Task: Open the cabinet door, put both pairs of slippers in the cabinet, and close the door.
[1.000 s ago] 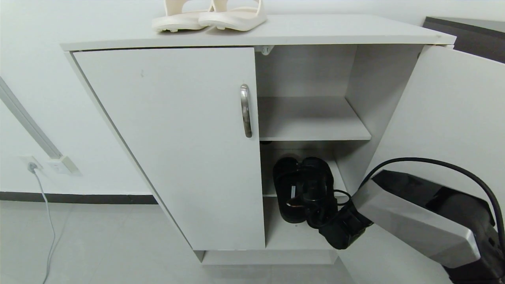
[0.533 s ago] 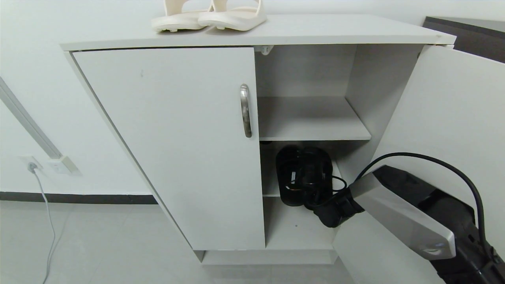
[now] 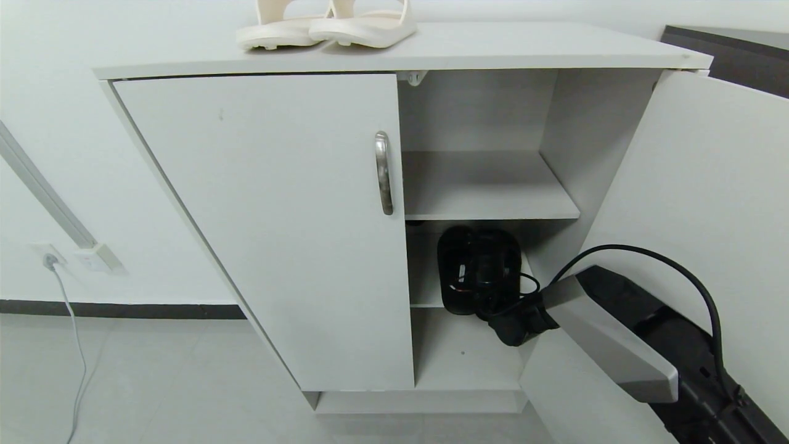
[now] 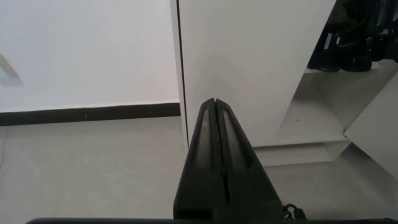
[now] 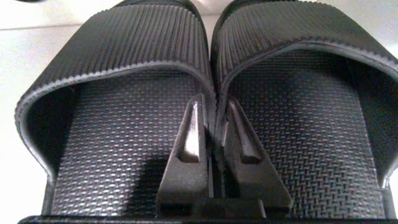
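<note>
Pushed deeper since a second ago, the black slippers point(image 3: 478, 268) now sit farther inside the cabinet point(image 3: 400, 55), in the right half's middle compartment, tucked under the upper shelf point(image 3: 487, 185) with their near ends about level with the lower shelf's front edge; whether they rest fully on that shelf cannot be told. The right gripper point(image 5: 214, 140) has travelled in with them, and its jaws are clamped on the two inner side walls of the pair, which are pressed together, side by side. The right door point(image 3: 696, 203) stands swung open, while the left door point(image 3: 265, 216) is closed, its metal handle point(image 3: 384, 172) upright along its right edge. On the cabinet's top, toward the far left, lies the cream pair of slippers point(image 3: 327, 28). The left gripper point(image 4: 214, 143) hangs over the floor point(image 4: 93, 168) near the closed door, its jaws together with nothing between them.
</note>
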